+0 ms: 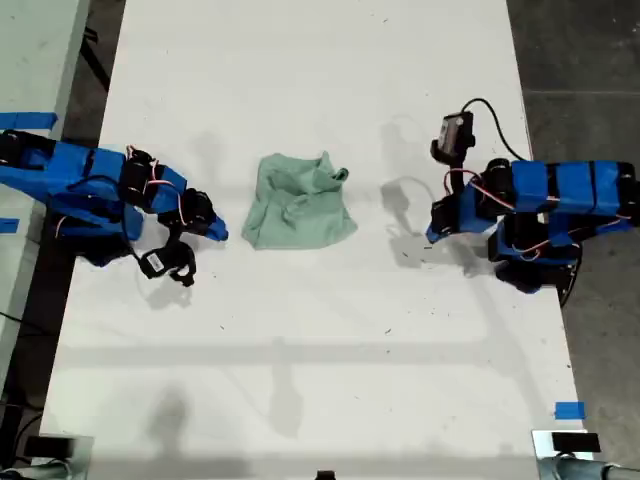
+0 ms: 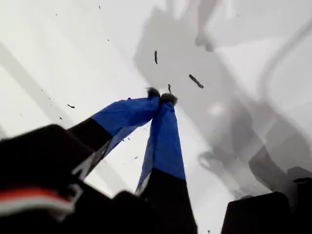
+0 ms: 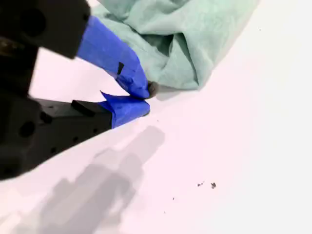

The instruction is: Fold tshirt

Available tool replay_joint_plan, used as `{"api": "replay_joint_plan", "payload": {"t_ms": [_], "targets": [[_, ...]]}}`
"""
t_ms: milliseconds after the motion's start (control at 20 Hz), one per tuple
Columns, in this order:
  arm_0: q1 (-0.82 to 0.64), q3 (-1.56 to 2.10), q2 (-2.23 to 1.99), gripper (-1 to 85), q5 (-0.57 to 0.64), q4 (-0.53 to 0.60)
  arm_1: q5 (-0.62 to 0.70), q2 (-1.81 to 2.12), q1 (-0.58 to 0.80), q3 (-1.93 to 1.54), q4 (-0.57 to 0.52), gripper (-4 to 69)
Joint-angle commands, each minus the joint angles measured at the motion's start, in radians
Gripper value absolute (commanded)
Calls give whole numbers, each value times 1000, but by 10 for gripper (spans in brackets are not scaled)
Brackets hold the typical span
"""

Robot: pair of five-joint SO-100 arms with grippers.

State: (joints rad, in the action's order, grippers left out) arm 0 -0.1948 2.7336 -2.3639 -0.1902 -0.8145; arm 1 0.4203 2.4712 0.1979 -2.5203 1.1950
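The tshirt (image 1: 298, 201) lies bunched in a rumpled mint-green heap on the white table (image 1: 320, 380), about midway between the two blue arms, a little above the table's centre in the exterior view. Going from the exterior view's left: my second gripper (image 1: 218, 233) reaches in from that side, its blue-taped tips low over the table just beside the heap's near lower corner. In the second wrist view my second gripper (image 3: 146, 97) has its fingers drawn close together with nothing between them, the upper tip right at the edge of the tshirt (image 3: 185, 39); I cannot tell if it touches the cloth. Past the heap comes bare table with soft shadows and a few small dark specks. At the exterior view's right, my first gripper (image 1: 432, 232) points back toward the heap but stands well apart from it. In the first wrist view my first gripper (image 2: 161, 96) shows its two blue fingers meeting at the tips, pressed together over bare table (image 2: 58, 58), holding nothing.
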Motion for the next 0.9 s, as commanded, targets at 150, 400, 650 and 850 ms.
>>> {"api": "replay_joint_plan", "payload": {"t_ms": [150,400,650,850], "targets": [[135,198,-152,1,-155,164,-51,617,-58,-336,21,-14],[175,285,-380,1,-224,87,-75,729,-95,-367,-23,-12],[176,440,-845,1,-247,-48,67,46,-64,40,-327,-12],[175,445,-796,1,-258,-15,195,-617,-86,635,-391,-13]]}}
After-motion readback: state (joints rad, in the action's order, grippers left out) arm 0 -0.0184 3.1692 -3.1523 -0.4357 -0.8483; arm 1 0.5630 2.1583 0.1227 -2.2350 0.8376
